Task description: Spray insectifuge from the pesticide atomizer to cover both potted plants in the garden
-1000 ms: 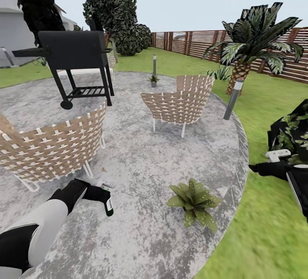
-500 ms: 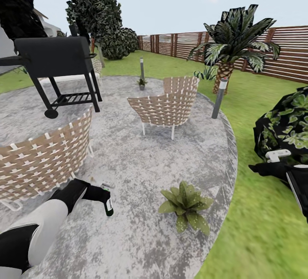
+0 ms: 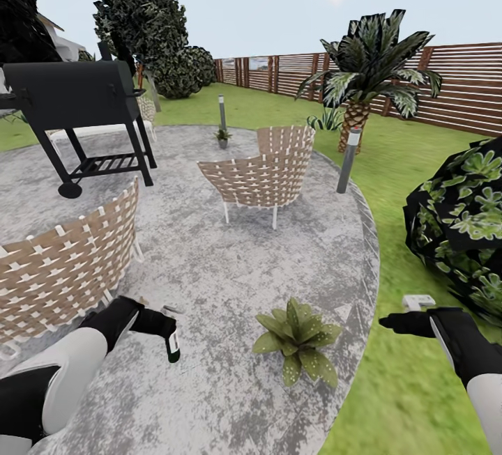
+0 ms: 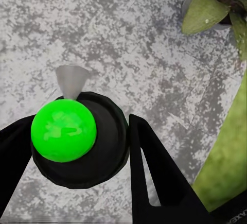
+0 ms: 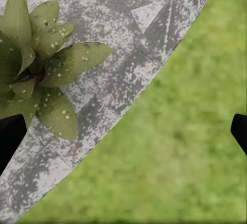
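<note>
From the head view, the left gripper [image 3: 169, 335] holds the pesticide atomizer [image 3: 173, 348] low over the grey patio [image 3: 209, 260], near one potted plant [image 3: 298, 340], while the other potted plant [image 3: 222, 136] stands well beyond a woven chair [image 3: 256, 178], by a bollard lamp [image 3: 222, 111]; the right gripper [image 3: 394, 322] hovers over the lawn [image 3: 411, 399] beside a dark bush [image 3: 464, 221]. The left wrist view shows the black fingers [image 4: 149, 157] closed against the atomizer's dark round body with a bright green ball on it, and partly readable white lettering in the bottom right corner. In the right wrist view, the fingertips [image 5: 10, 134] sit wide apart, holding nothing, above the plant's speckled leaves and the patio edge.

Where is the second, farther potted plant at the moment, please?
In the head view, the farther potted plant stands at the patio's far edge, beside a grey bollard lamp, beyond the woven chair.
</note>
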